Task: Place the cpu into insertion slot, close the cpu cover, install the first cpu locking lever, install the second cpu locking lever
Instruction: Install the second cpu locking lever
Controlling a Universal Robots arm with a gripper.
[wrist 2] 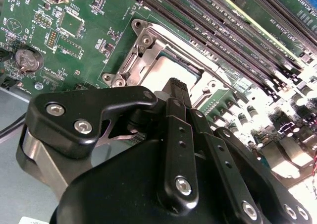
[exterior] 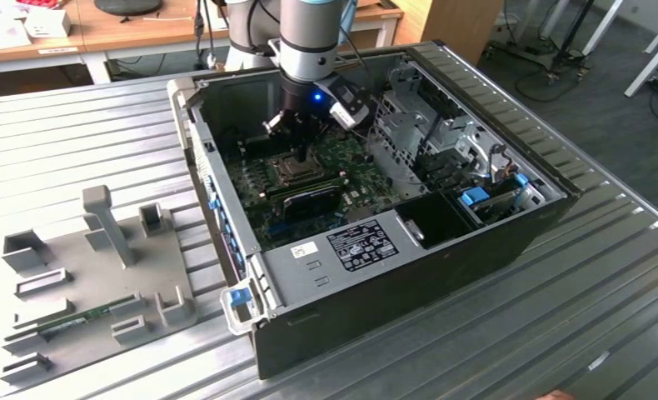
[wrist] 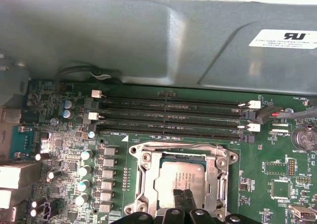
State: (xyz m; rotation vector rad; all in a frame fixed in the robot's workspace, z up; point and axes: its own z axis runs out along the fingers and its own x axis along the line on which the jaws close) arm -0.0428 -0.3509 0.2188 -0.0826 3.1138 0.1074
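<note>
Both fingertips (wrist: pixel 184 200) meet on the cpu (wrist: pixel 176 177).

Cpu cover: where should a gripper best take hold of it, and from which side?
The cpu cover lies flat around the cpu, so its faces cannot be pinched. Probably best: come from straight above and take one thin bar of the frame across its width, at the edge away from the hinge. Which edge is hinged I cannot tell.
</note>
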